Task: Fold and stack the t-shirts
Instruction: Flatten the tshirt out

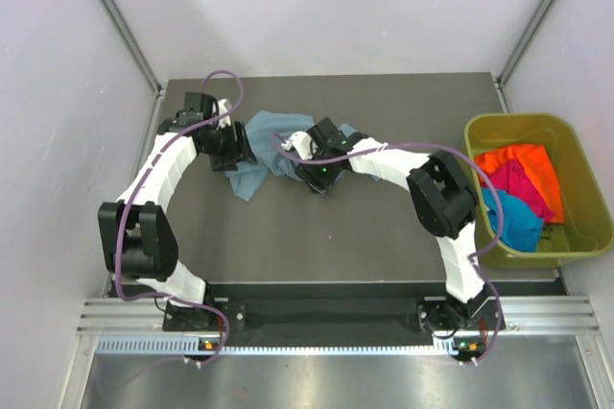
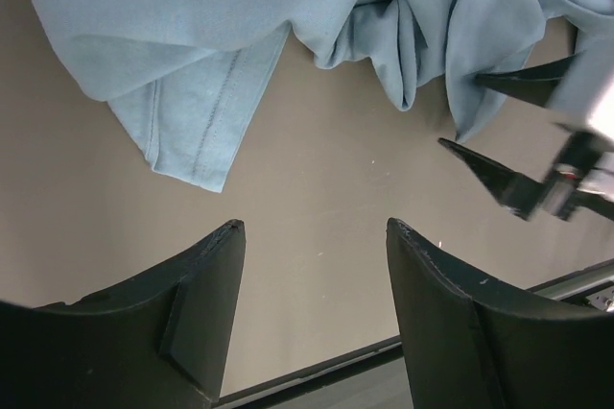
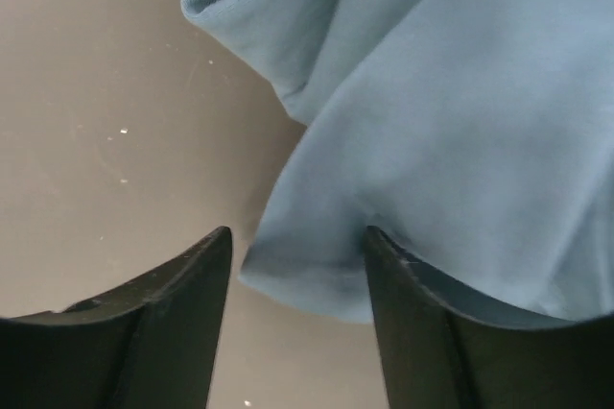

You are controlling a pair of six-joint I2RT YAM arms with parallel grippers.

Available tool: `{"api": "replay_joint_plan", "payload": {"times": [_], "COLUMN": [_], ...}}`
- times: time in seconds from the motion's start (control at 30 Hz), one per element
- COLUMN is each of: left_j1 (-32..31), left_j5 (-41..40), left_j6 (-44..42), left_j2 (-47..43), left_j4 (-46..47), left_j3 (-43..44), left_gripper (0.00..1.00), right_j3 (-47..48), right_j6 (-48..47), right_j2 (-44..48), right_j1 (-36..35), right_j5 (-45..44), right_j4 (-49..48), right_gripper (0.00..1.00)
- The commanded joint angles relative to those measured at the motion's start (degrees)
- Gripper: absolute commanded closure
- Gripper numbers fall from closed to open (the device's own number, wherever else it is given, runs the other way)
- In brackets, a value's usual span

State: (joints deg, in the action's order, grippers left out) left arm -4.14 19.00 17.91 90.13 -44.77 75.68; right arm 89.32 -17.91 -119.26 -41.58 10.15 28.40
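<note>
The muted grey-blue soft cloth t-shirt (image 1: 273, 135) is seen bunched on the dark grey tabletop (image 1: 384, 227), between the two grippers, so it is judged not yet spread for folding. The left gripper (image 2: 317, 231) is held wide and empty over bare table just beside a stitched hem, probably so that an edge can be taken. The right gripper (image 3: 297, 236) is likewise parted, with a fold lying at its fingertips but not pinched. An orange t-shirt (image 1: 523, 161), a magenta t-shirt (image 1: 523, 186) and a turquoise t-shirt (image 1: 513, 217) are heaped in the olive-green plastic bin (image 1: 518, 121) at the right, presumably for later turns.
</note>
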Motion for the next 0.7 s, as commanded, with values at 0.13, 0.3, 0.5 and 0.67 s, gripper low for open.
{"api": "replay_joint_plan", "payload": {"times": [0.13,0.3,0.5,0.67], "left_j1": [0.7,0.7,0.6,0.6], "left_j5": [0.4,0.0,2.4,2.4], "left_j6": [0.4,0.2,1.9,2.6], "left_j2": [-2.6,-1.7,2.0,3.9], "left_j4": [1.9,2.2,1.9,2.3], "left_j3": [0.0,-1.1,-0.1,1.1], "left_gripper": [0.34,0.35,0.36,0.36], "right_j3": [3.1,3.8,6.5,12.7], "right_j6": [-0.5,-1.9,-4.7,-9.0], "right_j2": [-0.4,3.8,12.1,17.1], "right_j1": [-1.9,-1.1,2.3,5.6], "right_j5": [-3.6,-7.1,-9.5,-11.4], "right_j4": [-1.4,-1.8,-1.9,-2.0], "right_gripper": [0.76,1.00,1.00,1.00]}}
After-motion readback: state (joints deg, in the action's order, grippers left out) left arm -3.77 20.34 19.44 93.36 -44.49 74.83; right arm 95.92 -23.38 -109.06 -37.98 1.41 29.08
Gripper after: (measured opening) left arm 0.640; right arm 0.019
